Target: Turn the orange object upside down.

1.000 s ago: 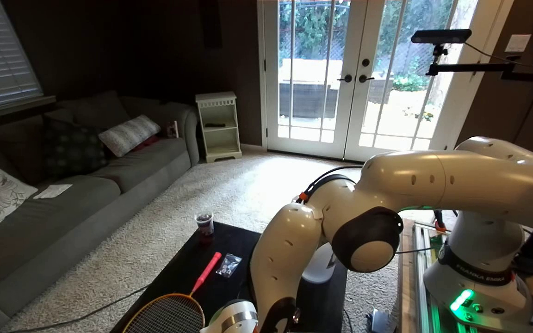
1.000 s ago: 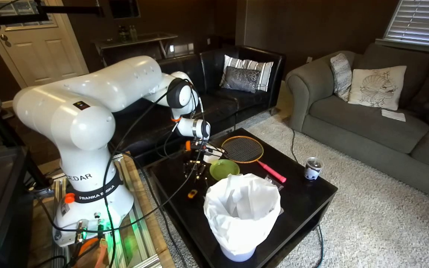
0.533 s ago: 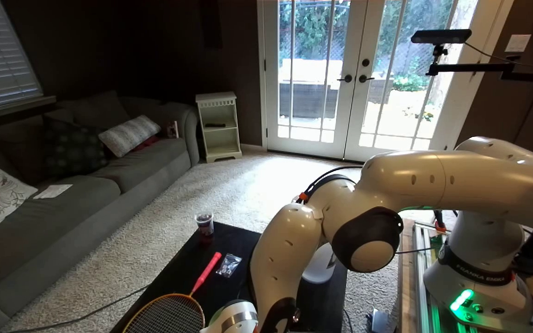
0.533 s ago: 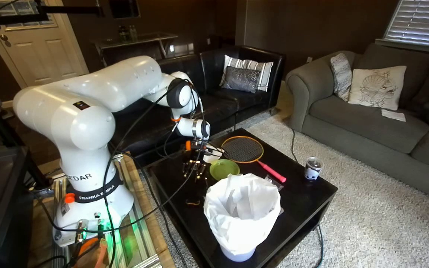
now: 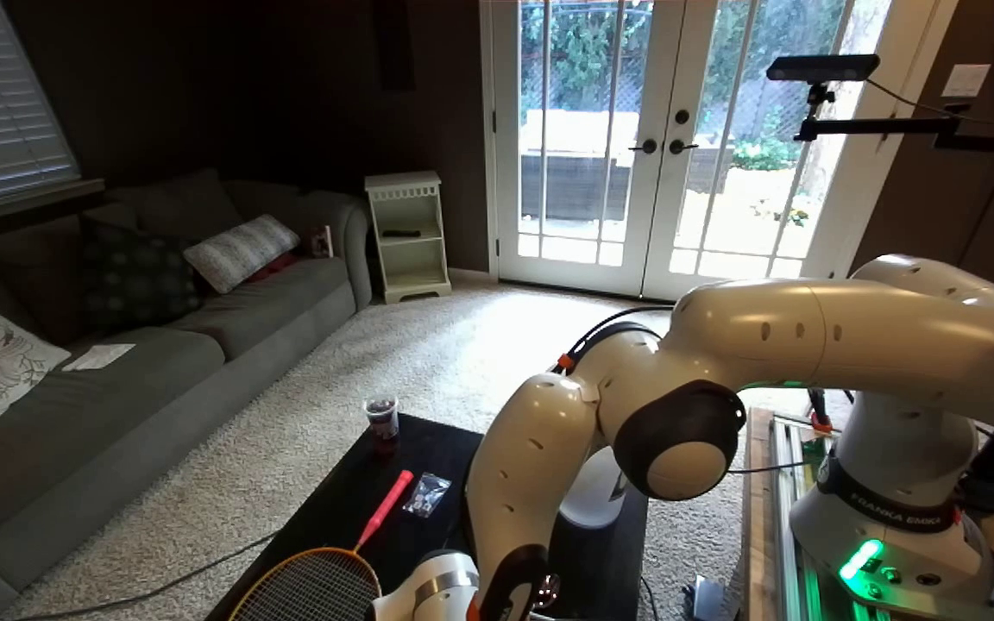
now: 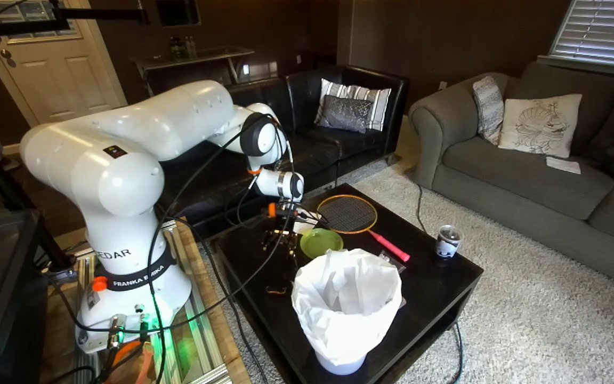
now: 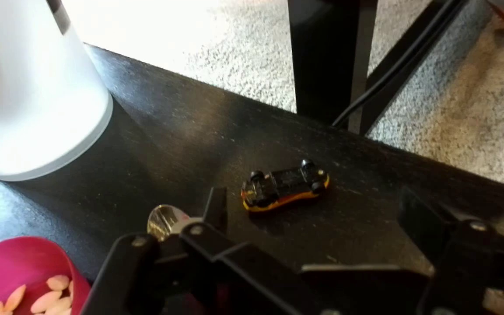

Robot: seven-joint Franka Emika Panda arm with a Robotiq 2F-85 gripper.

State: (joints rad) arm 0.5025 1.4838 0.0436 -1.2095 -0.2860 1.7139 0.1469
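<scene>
The orange object is a small orange-and-yellow toy car (image 7: 285,187), resting on the black table in the wrist view. Its dark underside and wheels face up, with the orange body edge showing along the near side. In an exterior view the toy car (image 6: 275,290) is a tiny dark shape with an orange rim. My gripper (image 7: 316,213) is open, its black fingers (image 7: 217,208) spread wide and touching nothing that I can see. The car lies beyond the fingertips, apart from them. In an exterior view the gripper (image 6: 279,249) hangs above the table, behind the car.
A white bag-lined bin (image 6: 344,314) stands beside the car. A green bowl (image 6: 321,242) and racket (image 6: 347,214) lie behind it. A pink container (image 7: 55,251) with pale pieces sits near the left finger. The table edge (image 7: 357,144) runs just past the car. A drink cup (image 6: 448,242) stands far off.
A second ago the car showed more orange and sat higher in the picture; by half a second ago it lay dark side up. The fingers have spread wider and the arm has shifted slightly.
</scene>
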